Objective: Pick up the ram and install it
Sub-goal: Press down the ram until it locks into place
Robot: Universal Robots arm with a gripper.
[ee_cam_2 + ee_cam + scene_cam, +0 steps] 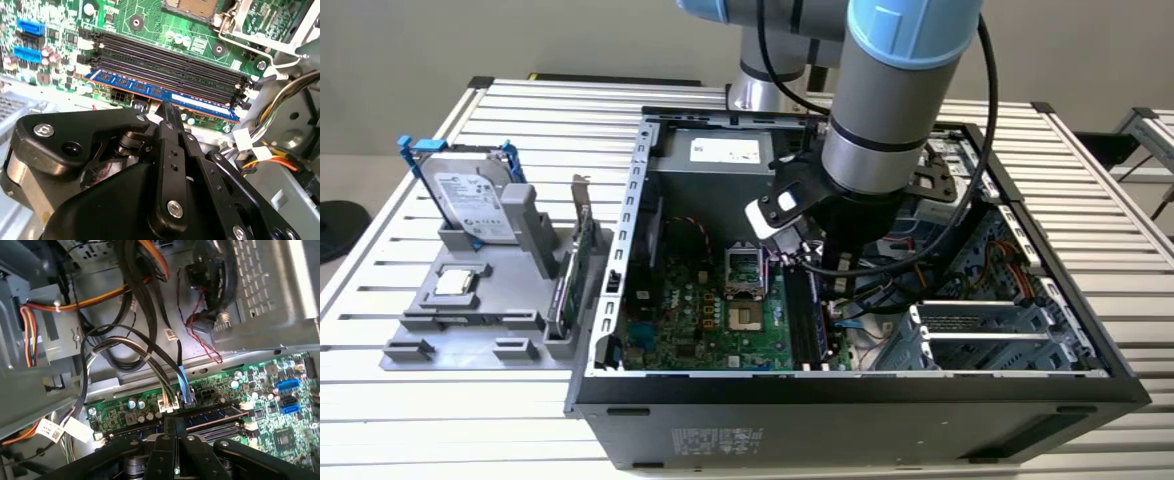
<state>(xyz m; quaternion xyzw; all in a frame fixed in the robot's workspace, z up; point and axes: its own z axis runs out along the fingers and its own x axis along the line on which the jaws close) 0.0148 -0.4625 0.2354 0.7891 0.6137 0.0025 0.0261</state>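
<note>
Gripper (167, 107): black linkage body nearest the lens in both wrist views; fingers drawn together, tips pressed down on the top edge of the ram, near its middle.

Ram (165, 95): blue stick with dark chips and a pale label, standing on edge in the outermost of the motherboard's black memory slots (170, 67), the one nearest the board's edge. Gripper (175, 424) meets it from above in the first wrist view, where the ram (212, 414) shows as a thin dark strip.

Motherboard (145, 22): green, lying flat in the floor of the case; open processor socket (740, 272) beyond the slots.

Computer case (854, 395): dark tower on its side, lid off, on a slatted metal table (440, 420). The arm (894, 90) reaches down into it toward the exterior view's right of the socket.

Cables (150, 360): black, orange and yellow bundles running to plugs beside the slots.

Grey fixture (480, 320): on the table at the exterior view's left, holding a hard drive (467, 195), a small silver chip (454, 282) and an upright green card (580, 260).
</note>
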